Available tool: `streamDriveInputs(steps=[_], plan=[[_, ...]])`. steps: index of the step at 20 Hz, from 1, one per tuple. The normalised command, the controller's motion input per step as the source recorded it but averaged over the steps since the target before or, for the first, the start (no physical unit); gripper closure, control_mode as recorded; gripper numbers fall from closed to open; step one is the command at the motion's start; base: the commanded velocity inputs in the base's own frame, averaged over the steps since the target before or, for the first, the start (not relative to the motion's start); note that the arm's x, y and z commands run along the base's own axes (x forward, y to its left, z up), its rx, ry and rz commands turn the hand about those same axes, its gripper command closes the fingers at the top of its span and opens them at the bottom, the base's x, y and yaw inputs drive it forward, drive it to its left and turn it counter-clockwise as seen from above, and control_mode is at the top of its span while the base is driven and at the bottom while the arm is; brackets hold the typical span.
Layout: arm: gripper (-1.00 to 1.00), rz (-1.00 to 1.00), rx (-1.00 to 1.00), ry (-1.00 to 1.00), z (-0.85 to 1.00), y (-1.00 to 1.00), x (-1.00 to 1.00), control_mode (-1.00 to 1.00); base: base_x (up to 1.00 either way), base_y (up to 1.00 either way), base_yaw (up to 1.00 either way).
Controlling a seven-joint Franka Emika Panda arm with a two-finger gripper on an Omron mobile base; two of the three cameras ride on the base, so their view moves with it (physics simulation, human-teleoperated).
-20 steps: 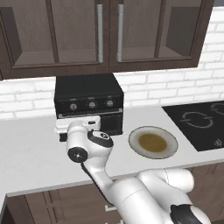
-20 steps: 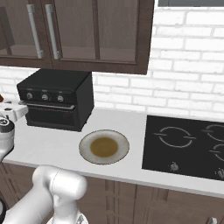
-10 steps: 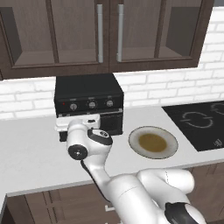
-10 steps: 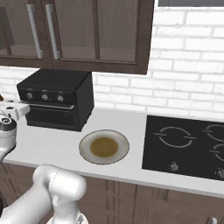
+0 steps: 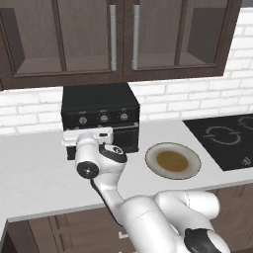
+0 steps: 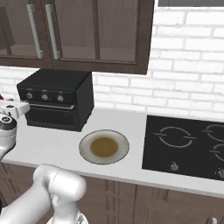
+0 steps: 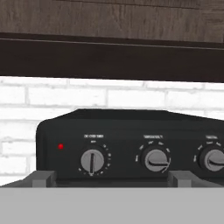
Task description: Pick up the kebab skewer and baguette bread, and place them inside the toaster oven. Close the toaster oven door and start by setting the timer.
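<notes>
Sitting at the back of the pale grey countertop (image 5: 34, 173), against the white brick wall (image 6: 188, 87): the black boxy toaster oven (image 5: 100, 106), its black drop-down door with dark glass window (image 6: 50, 116) standing shut. Showing three round knobs (image 7: 92, 161) in a row on the front panel, plus a small red light (image 7: 61, 146) left of them. Hovering just in front of the oven, level with the knob panel: the white two-finger gripper (image 5: 88, 137), fingers (image 7: 43, 177) spread wide and pinching nothing. Lying to the oven's right, an empty round white plate with a brown centre (image 5: 173, 160). Further right, a black glass cooktop (image 6: 183, 144). Hanging above, dark wooden wall cabinets with metal handles (image 5: 123, 37).
</notes>
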Motion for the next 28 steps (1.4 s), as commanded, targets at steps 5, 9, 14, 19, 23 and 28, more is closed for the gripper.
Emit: streamDriveInputs(steps=[5,9,14,19,23,28], plan=[[-1.0,0.0,0.0,0.0,0.2,0.0,0.05,-1.0,0.0,0.0,0.0],[-1.0,0.0,0.0,0.0,0.0,-0.01,0.02,-1.0,0.0,0.0,0.0],[-1.0,0.0,0.0,0.0,-0.02,0.0,0.08,-1.0,0.0,0.0,0.0],[-1.0,0.0,0.0,0.0,-0.01,-0.02,0.16,-1.0,0.0,0.0,0.0],[-1.0,0.0,0.0,0.0,-0.08,-0.03,0.11,-1.0,0.0,0.0,0.0],[-1.0,0.0,0.0,0.0,-0.2,0.0,0.03,-1.0,0.0,0.0,0.0]])
